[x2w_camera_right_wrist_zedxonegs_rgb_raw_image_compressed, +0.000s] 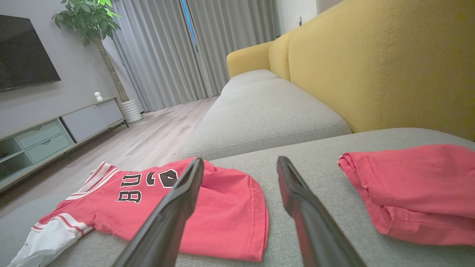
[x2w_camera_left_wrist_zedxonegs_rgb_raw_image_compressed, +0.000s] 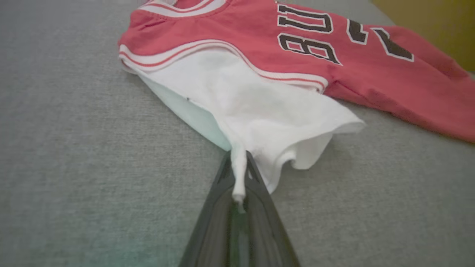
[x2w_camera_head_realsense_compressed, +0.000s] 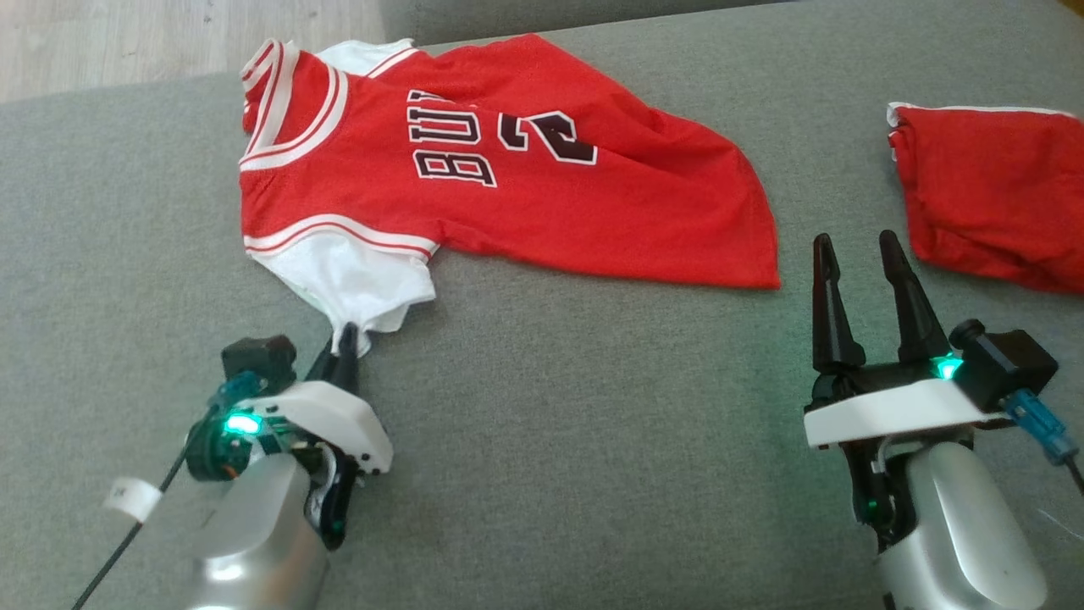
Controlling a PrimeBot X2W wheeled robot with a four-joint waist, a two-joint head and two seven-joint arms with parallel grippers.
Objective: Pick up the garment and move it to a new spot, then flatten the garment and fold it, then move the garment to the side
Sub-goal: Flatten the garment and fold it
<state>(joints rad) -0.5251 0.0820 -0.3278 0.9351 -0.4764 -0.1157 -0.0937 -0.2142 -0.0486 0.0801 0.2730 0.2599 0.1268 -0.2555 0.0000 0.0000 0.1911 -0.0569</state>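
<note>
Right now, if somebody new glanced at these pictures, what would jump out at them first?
The bright red jersey with black lettering, spread across the grey sofa cushion, grabs the eye first. At its near corner, the left gripper has its fingers pinched shut on the tip of the white sleeve. To the right lies a second, folded red garment, with the right gripper open over the cushion between the two.

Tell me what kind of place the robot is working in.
Most likely a home living room. The red jersey lies on a grey seat cushion of a yellow-backed sofa, and beyond it a dark television hangs above a low cabinet, near a potted tree and long curtains.
</note>
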